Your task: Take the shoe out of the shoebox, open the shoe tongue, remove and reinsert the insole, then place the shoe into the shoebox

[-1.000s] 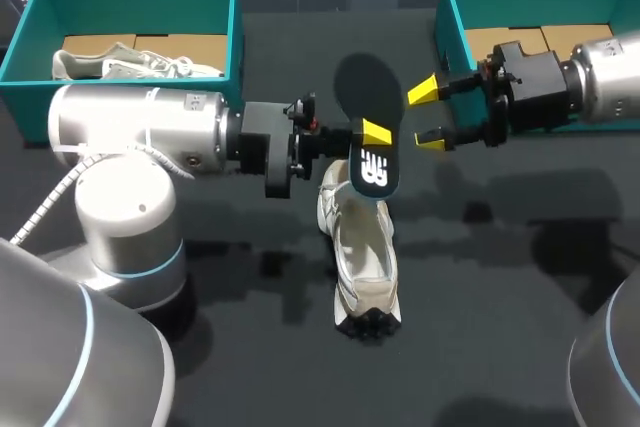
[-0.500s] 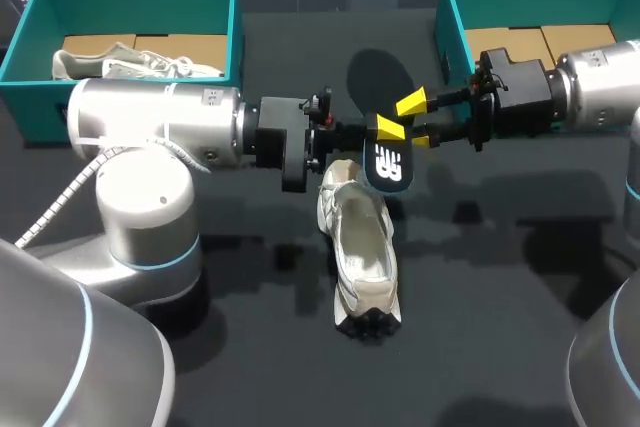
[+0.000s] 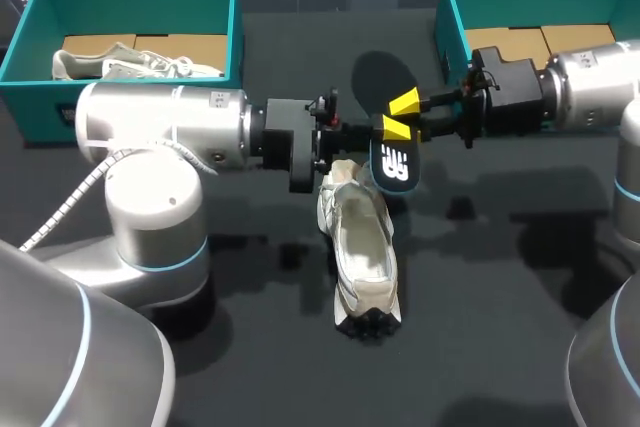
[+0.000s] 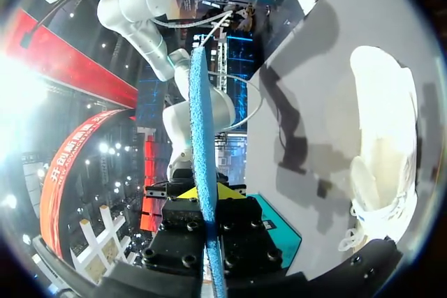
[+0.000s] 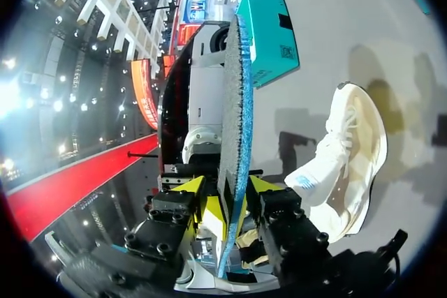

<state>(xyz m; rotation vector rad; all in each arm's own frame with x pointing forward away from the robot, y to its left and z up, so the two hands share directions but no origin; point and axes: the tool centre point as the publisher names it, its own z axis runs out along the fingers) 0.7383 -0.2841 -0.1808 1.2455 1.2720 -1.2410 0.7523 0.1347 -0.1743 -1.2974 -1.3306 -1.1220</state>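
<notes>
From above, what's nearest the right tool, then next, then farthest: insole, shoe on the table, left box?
From the right tool:
1. insole, right between its fingers.
2. shoe on the table, mid-table, toward the robot.
3. left box, far across at the back left.

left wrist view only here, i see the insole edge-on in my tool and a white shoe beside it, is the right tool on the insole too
observer: not yet, the right tool is still closing, with one yellow tip on each side of the dark foam insole.
operator: where's the shoe's opening
observer: facing up. the white mesh sneaker stands on its sole on the black table, near the insole's lower end.
operator: boxes?
observer: at the far edge, the left teal shoebox holds a second white sneaker, the right teal shoebox only brown cardboard.
</notes>
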